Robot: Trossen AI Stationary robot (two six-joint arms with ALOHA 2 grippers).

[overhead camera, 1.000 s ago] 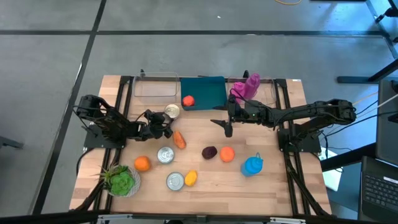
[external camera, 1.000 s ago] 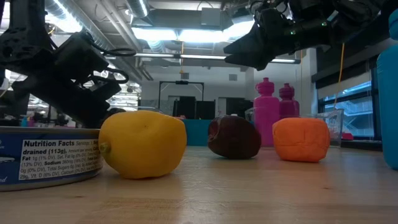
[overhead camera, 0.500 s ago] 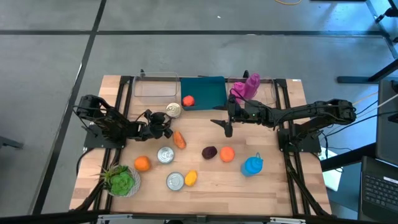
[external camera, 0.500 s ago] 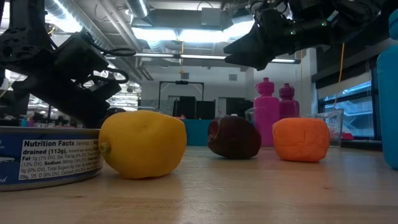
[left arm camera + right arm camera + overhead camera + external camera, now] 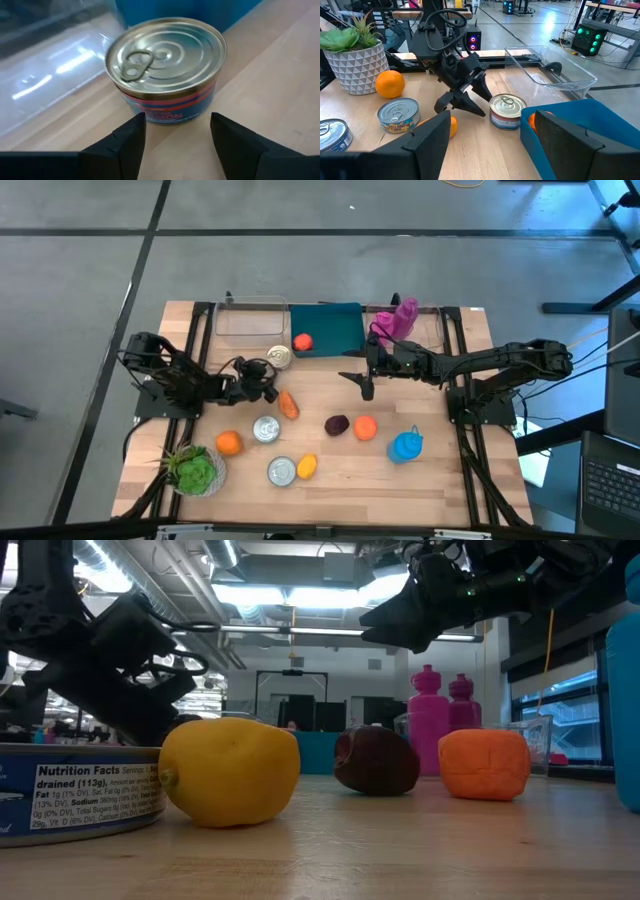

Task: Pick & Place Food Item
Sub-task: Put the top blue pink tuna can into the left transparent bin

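High view, counts: three cans [image 5: 278, 358], two oranges [image 5: 229, 443], one lemon [image 5: 307, 466], one carrot [image 5: 289, 404], one plum [image 5: 337, 425], one potted plant [image 5: 195, 471], one blue jug [image 5: 406, 446], two pink bottles [image 5: 403, 317].
High view, containers: the teal bin [image 5: 330, 330] at upper centre holds one red-orange fruit [image 5: 302, 341]; the clear tub [image 5: 248, 319] to its left shows nothing inside.
High view, room: bare wood lies between the carrot and the right gripper [image 5: 366, 387] at centre.
Low view: the lemon, plum and an orange sit in a row, apart from each other.
Left wrist view: the left gripper [image 5: 177, 131] has its jaws spread just short of the can beside the clear tub, not pinching it.
Right wrist view: the right gripper's jaws stand spread, holding nothing, above the table.
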